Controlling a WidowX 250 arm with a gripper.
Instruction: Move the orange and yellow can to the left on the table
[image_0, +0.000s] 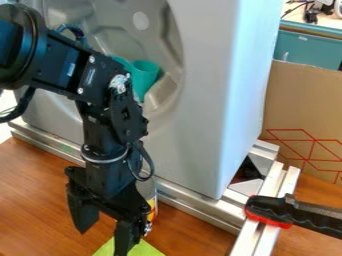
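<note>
1. The black two-finger gripper (101, 244) hung over the brown wooden table (33, 200), its 2 fingers set wide apart, with nothing visibly clamped.
2. The cylindrical container with a yellow-orange label (153, 211) stood behind the gripper, partly hidden, near the silver metal rail (190, 204). The flat, bright green cloth-like piece (145, 249) lay on the table, partly behind the gripper; contact could not be determined.
3. Risk: sideways travel toward the rail could have toppled the container, owing to the narrow clearance.
4. Risk: excess descent could have pinned or creased the green piece under 1 fingertip.
</note>
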